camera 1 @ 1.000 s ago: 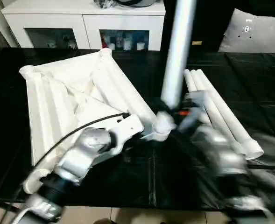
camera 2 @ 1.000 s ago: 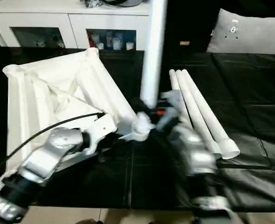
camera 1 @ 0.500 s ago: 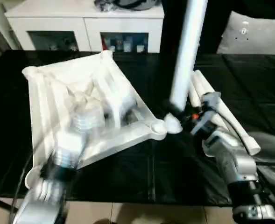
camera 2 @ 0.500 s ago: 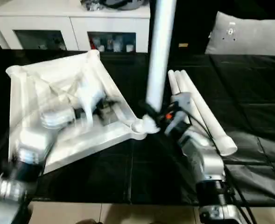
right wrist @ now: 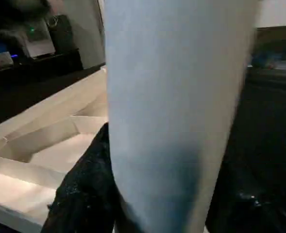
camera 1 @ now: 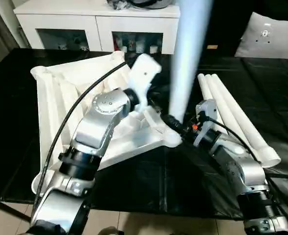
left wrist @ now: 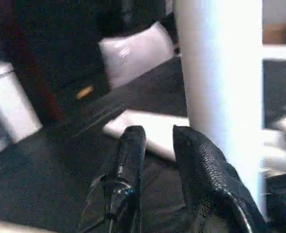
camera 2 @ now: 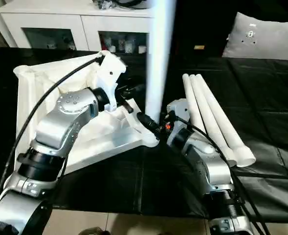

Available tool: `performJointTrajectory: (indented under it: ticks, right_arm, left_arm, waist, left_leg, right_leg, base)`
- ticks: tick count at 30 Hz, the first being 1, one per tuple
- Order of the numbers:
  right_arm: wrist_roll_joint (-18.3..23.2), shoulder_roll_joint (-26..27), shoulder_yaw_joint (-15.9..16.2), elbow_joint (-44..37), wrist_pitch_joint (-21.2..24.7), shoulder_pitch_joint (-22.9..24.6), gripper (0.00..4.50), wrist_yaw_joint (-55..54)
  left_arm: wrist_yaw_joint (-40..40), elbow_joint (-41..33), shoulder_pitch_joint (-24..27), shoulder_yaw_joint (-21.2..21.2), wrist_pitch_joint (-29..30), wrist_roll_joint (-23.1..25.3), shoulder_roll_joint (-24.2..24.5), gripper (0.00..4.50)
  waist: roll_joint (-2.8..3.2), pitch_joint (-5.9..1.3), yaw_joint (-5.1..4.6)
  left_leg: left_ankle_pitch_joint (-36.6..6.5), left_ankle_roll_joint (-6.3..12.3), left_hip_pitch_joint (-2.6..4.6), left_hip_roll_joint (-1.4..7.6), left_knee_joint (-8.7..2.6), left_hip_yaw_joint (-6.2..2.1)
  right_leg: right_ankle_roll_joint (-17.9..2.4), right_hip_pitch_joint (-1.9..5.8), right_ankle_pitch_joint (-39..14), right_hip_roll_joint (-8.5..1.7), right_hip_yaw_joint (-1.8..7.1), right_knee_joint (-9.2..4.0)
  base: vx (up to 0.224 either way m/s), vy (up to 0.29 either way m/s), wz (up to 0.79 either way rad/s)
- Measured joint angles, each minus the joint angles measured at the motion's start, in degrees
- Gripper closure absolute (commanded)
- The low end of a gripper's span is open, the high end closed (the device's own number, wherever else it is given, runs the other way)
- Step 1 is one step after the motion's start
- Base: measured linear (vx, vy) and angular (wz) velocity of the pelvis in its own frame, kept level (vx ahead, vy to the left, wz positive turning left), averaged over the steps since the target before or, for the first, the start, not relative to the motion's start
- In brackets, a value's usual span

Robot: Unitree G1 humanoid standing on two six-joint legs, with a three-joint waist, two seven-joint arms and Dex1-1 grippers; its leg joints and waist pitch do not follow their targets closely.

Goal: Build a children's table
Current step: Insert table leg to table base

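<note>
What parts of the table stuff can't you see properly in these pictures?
- Standing leg: its upper end is cut off by the edge in both eye views.
- Whether its foot sits in the tabletop's corner socket: hidden behind the right gripper.
- Tabletop middle ribs: covered by the left arm in the eye views.
- Left gripper: cannot tell if it touches the leg.

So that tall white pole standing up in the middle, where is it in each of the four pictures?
Left eye view: the upright leg rises from the table top's near corner, centre right.
Right eye view: the same leg, just right of centre.
Left wrist view: a wide white column beside the left gripper.
Right wrist view: very close, held by the right gripper.
Shared landmark: the three spare legs lying on the black table.
</note>
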Motion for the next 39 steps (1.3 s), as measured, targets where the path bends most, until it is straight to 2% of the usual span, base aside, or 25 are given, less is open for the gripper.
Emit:
performJointTrajectory:
  ticks: [3,12,13,15,19,23,26,37,39]
  right_arm:
    - [-0.4,0.0,-0.1,0.1,0.0,0.0,2.62,-0.5]
    - [-0.9,0.0,-0.1,0.2,0.2,-0.2,2.62,-1.7]
    - [-0.9,0.0,-0.2,0.2,0.2,-0.3,2.62,-1.7]
    - [-0.9,-0.2,-0.4,0.2,0.7,-0.5,2.62,-1.7]
    - [-0.9,-1.8,-1.0,0.1,2.0,-0.9,2.62,-1.8]
    - [-1.0,-1.8,-1.1,0.1,3.4,-0.9,2.62,-1.9]
    - [-1.0,-1.8,-1.1,0.1,3.6,-1.0,2.62,-1.8]
    - [-1.1,-1.8,-1.0,0.1,3.4,-1.0,2.62,-1.7]
    - [-1.1,-1.8,-1.0,0.1,3.4,-1.0,2.62,-1.7]
  left_arm:
    - [-1.5,-1.8,0.5,-1.9,-0.3,-0.1,-0.1,3.26]
    - [-1.0,0.5,1.5,-2.6,-2.7,2.2,2.4,3.26]
    - [-0.9,1.0,1.9,-2.6,-2.7,2.4,3.0,3.08]
    - [-1.1,1.4,2.8,-2.5,-2.7,2.5,4.8,3.08]
    - [-2.7,3.1,5.8,-1.1,-1.9,2.5,8.8,2.68]
    - [-6.0,3.4,9.3,-3.6,-1.0,3.0,11.3,2.38]
    - [-6.2,5.5,11.5,-5.5,-0.9,3.7,10.5,2.33]
    - [-5.2,10.0,12.4,-7.7,-1.1,5.2,9.4,2.31]
    - [-5.4,10.2,12.5,-7.9,-1.3,5.5,9.6,2.48]
  waist:
    - [0.01,0.00,-0.04]
    - [0.06,0.00,-0.76]
    - [0.06,0.00,-0.77]
    - [0.11,-0.02,-0.76]
    - [0.18,-0.05,-0.73]
    - [0.22,-0.06,-0.52]
    - [0.21,-0.05,-0.48]
    - [0.21,-0.06,-0.60]
    - [0.21,-0.06,-0.60]
  left_leg:
    - [0.0,-0.03,0.02,0.00,0.02,0.00]
    - [0.2,0.00,0.02,0.00,0.02,0.00]
    - [0.2,0.00,0.02,0.00,0.02,0.00]
    - [0.2,-0.01,0.04,0.00,0.02,0.00]
    - [0.2,-0.01,0.05,0.00,0.02,0.00]
    - [0.2,0.00,0.02,-0.01,0.05,0.00]
    - [0.2,0.02,0.01,-0.01,0.09,0.00]
    - [0.2,0.03,0.05,-0.01,0.11,0.00]
    - [0.2,0.03,0.05,-0.01,0.11,0.00]
  right_leg:
    - [0.0,0.00,0.0,0.00,0.01,0.10]
    - [0.1,0.01,0.2,0.00,0.02,0.08]
    - [0.1,0.01,0.2,0.00,0.02,0.08]
    - [0.1,0.00,0.2,0.01,0.01,0.09]
    - [0.1,0.00,0.2,0.01,0.01,0.07]
    - [0.1,0.02,0.2,0.00,0.04,0.05]
    - [0.1,0.02,0.2,0.00,0.04,0.08]
    - [0.1,0.03,0.3,0.00,0.05,0.09]
    - [0.1,0.03,0.3,0.00,0.04,0.09]
  base:
    - [0.000,0.000,0.00]
    - [0.000,0.000,0.00]
    - [0.000,0.000,0.00]
    - [0.000,0.000,0.00]
    - [0.000,0.000,0.00]
    - [0.000,0.000,0.00]
    - [0.000,0.000,0.00]
    - [0.000,0.000,0.00]
    - [0.000,0.000,0.00]
